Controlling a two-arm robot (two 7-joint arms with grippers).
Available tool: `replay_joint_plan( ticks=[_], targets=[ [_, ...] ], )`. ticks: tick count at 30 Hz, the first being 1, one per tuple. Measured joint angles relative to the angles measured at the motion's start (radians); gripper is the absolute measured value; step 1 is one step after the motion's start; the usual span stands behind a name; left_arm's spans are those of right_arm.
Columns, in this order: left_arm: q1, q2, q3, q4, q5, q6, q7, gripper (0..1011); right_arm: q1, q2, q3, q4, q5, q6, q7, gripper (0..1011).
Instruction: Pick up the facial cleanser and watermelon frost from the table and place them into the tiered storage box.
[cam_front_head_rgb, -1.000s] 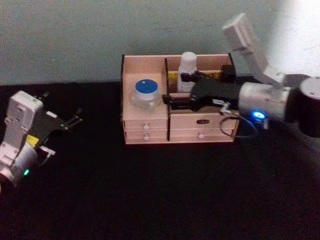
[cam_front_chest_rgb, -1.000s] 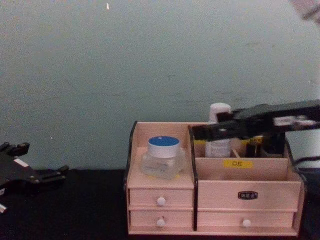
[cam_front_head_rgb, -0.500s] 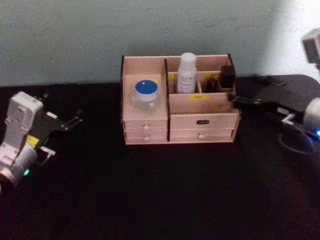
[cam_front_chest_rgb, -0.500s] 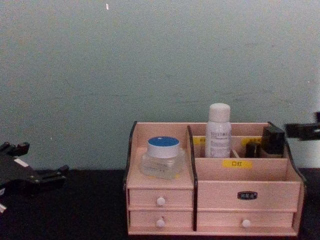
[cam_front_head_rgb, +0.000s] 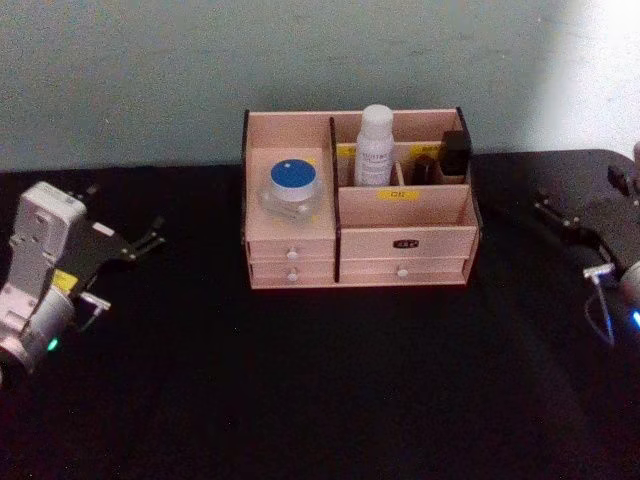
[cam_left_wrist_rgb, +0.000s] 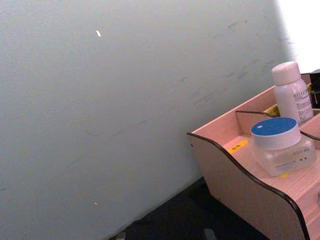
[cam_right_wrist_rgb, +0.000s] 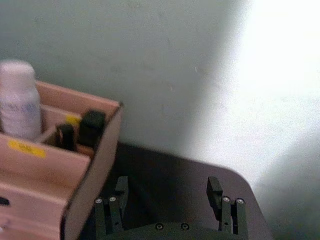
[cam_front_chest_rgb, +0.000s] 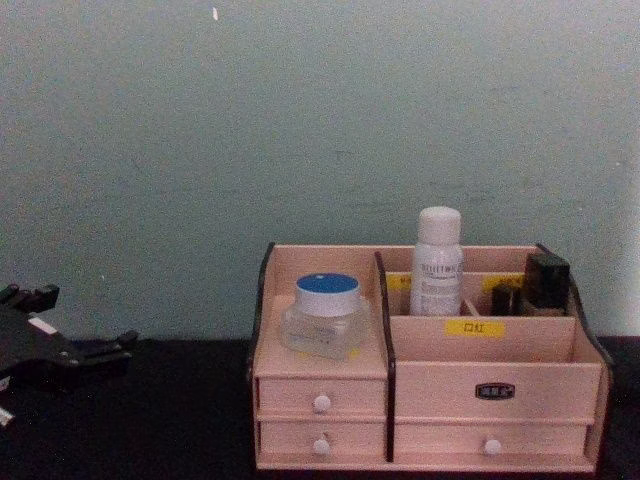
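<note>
The right pincer (cam_right_wrist_rgb: 169, 205), fingers apart and empty, hangs over the table (cam_front_head_rgb: 330, 380) just right of the tiered storage box (cam_front_head_rgb: 400, 240). The facial cleanser (cam_front_head_rgb: 375, 146) stands upright in a rear compartment; the watermelon frost (cam_front_head_rgb: 292, 189) sits on the left tier. The left pincer (cam_front_head_rgb: 140, 243) rests far left; it is open and empty.

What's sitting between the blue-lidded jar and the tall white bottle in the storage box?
A dark upright divider panel of the tiered storage box stands between the watermelon frost and the facial cleanser; nothing else. The chest view shows it best.
</note>
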Motion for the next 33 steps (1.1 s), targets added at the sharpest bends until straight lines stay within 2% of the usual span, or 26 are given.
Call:
replay_joint_plan(
  ticks=[7,13,33],
  targets=[
    [0.0,0.0,0.0,0.0,0.0,0.0,0.0,1001,0.014,-0.055,-0.024,0.085,-0.052,0.0,-0.026,1003],
    [0.0,0.0,0.0,0.0,0.0,0.0,0.0,1001,0.026,-0.078,-0.019,0.119,-0.054,0.006,-0.013,1002],
    [0.0,0.0,0.0,0.0,0.0,0.0,0.0,1001,0.024,-0.076,-0.022,0.116,-0.057,0.006,-0.018,1003]
  ],
)
